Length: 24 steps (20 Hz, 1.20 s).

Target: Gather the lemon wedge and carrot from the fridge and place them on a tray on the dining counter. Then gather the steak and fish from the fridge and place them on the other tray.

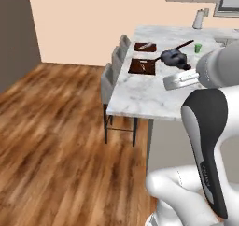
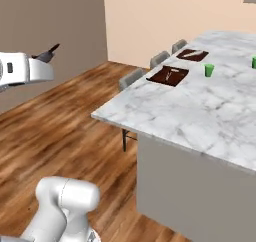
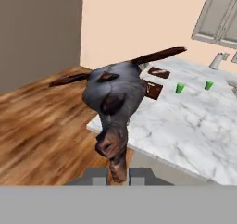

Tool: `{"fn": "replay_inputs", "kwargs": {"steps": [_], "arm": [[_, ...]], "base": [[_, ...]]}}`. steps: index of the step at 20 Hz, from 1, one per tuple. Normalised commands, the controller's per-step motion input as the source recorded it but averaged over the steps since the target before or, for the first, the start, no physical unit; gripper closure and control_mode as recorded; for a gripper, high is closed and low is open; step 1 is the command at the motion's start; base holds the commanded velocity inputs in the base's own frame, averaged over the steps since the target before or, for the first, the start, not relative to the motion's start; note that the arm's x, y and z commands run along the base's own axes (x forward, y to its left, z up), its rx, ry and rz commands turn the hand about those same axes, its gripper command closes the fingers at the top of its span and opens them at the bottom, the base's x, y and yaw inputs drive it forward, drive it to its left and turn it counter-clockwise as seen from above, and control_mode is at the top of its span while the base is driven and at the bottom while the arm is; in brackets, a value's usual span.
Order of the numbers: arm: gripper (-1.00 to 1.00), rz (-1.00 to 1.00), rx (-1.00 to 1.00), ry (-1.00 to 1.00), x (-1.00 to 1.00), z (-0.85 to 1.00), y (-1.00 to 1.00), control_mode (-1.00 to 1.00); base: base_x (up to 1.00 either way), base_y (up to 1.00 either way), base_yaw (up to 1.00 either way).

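My gripper [image 3: 118, 174] is shut on the fish [image 3: 115, 92], a dark grey lump with brown fins, gripped by its brown tail end. In the left base view the fish [image 1: 173, 57] hangs over the dining counter [image 1: 140, 96], just right of the near brown tray [image 1: 142, 66], with the gripper [image 1: 186, 69] below it. A second brown tray [image 1: 144, 46] lies farther back. From the right base camera the gripper [image 2: 42, 58] and fish [image 2: 48, 53] sit at the far left, and both trays [image 2: 168, 75] [image 2: 193, 55] lie on the marble. A small pale item lies on each tray. The fridge, steak, lemon wedge and carrot are out of view.
Grey stools [image 1: 109, 78] line the counter's left side over a wooden floor. Two green cups [image 2: 209, 70] [image 2: 254, 62] stand on the marble right of the trays. A white container [image 1: 200, 18] sits at the counter's far end, under wall cabinets.
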Motion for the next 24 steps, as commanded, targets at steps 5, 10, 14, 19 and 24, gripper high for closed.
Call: {"fn": "replay_inputs", "kwargs": {"steps": [5, 10, 14, 19, 24], "arm": [[1.0, 0.0, 0.0, 0.0, 0.0, 0.0, 0.0, 1.0], [1.0, 0.0, 0.0, 0.0, 0.0, 0.0, 0.0, 1.0], [1.0, 0.0, 0.0, 0.0, 0.0, 0.0, 0.0, 1.0], [1.0, 0.0, 0.0, 0.0, 0.0, 0.0, 0.0, 1.0], [1.0, 0.0, 0.0, 0.0, 0.0, 0.0, 0.0, 1.0]], "base": [[0.99, 1.0, -0.56], [0.91, 1.0, -0.46], [0.72, 1.0, -0.46], [0.63, 1.0, -0.45], [0.95, 0.76, -0.25]]}}
